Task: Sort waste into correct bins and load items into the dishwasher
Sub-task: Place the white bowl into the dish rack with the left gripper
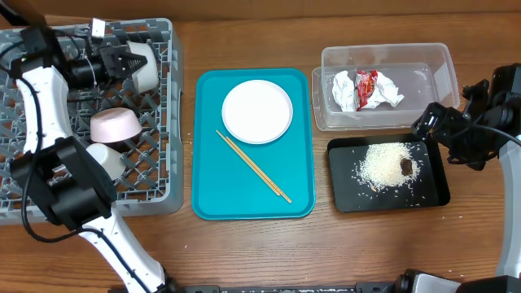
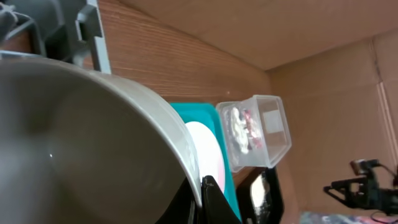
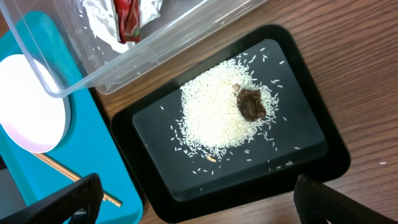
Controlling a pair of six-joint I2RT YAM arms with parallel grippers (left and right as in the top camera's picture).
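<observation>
Left wrist view first: the left gripper [image 2: 198, 202] is pinching the rim of the small white bowl [image 2: 93, 143], one dark finger [image 2: 209, 198] on the outside of the lip, and the bowl's pale hollow fills the left half of the frame. From overhead, that bowl hangs on its side at the upper left of the frame, above the back part of the grey dish rack [image 1: 163, 122]. The pale pink bowl [image 1: 114, 124] and small white cup [image 1: 104, 156] already sit in the rack below it. To my eye the step is setting this bowl down. It wants lowering into a free stretch of lattice clear of the pink bowl, mouth turned down or leaning on a wall, and letting go only once it rests steady. The white plate [image 1: 257, 111] and chopsticks [image 1: 253, 166] lie on the teal tray [image 1: 203, 163] mid-frame, not yet loaded. At the right, the right gripper [image 1: 431, 122] hovers with its fingers spread wide beside the black tray [image 1: 435, 191] of rice [image 1: 387, 163] and a brown lump [image 1: 406, 166]. The napkin [image 1: 346, 88] and red wrapper [image 1: 367, 88] lie in the clear tub [image 1: 440, 61].
</observation>
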